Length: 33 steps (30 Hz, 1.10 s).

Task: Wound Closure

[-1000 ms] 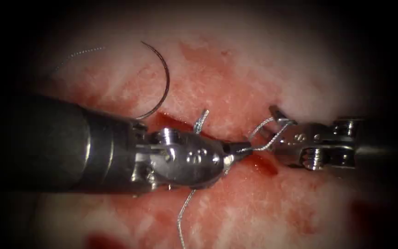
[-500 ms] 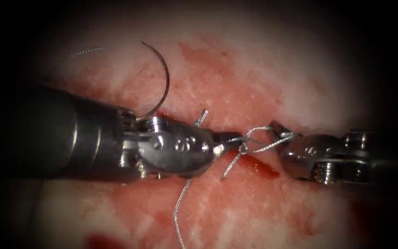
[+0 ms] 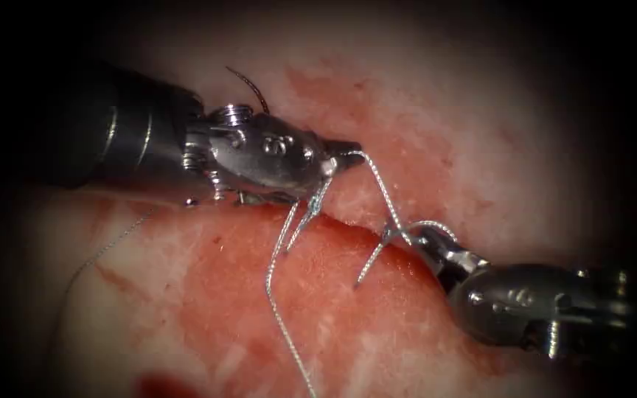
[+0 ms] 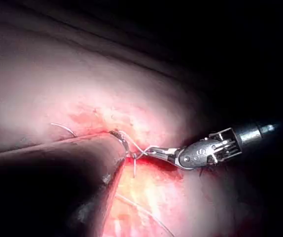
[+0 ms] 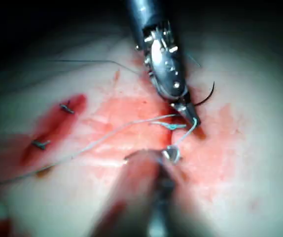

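**Both end effectors grip thread over the cut**

The left end effector (image 3: 349,153) is closed on the thread (image 3: 381,193). The right end effector (image 3: 420,237) is closed on the thread beside a knot (image 3: 392,233) at the cut (image 3: 348,225). The needle (image 3: 251,85) lies free on the tissue (image 3: 481,147), partly behind the left tool, held by neither.
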### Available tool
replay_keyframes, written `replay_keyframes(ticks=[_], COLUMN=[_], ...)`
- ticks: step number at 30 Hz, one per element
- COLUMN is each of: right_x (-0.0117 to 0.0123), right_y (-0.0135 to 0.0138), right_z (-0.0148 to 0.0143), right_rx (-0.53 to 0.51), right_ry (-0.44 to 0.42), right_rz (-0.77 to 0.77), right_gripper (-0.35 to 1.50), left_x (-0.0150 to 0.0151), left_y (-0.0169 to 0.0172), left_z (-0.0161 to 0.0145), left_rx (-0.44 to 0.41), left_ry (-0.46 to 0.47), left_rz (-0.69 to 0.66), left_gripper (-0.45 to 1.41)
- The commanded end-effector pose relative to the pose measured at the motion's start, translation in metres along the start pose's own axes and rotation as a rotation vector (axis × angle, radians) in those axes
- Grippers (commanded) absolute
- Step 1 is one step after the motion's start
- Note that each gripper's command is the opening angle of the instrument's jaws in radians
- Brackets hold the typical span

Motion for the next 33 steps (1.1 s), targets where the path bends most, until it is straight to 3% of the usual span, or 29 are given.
replay_keyframes(ticks=[1,20,25,33], right_x=[0.0002,-0.0002,-0.0008,-0.001], right_y=[-0.0011,-0.0059,-0.0075,-0.0091], right_z=[0.0004,0.0009,0.0005,0.0003], right_rx=[0.008,0.047,0.097,0.122], right_ry=[0.005,0.054,0.061,0.082], right_rz=[-0.001,-0.02,-0.078,-0.141], right_gripper=[-0.35,-0.35,-0.35,-0.35], left_x=[0.0001,0.0022,0.0039,0.0041], left_y=[0.0001,-0.0049,-0.0078,-0.0085], left_z=[0.001,0.0092,0.0097,0.0099], left_rx=[-0.002,0.023,0.068,0.143], left_ry=[-0.007,-0.1,-0.036,0.0], left_rz=[-0.002,-0.024,-0.074,-0.163], left_gripper=[-0.35,-0.35,-0.35,-0.35])
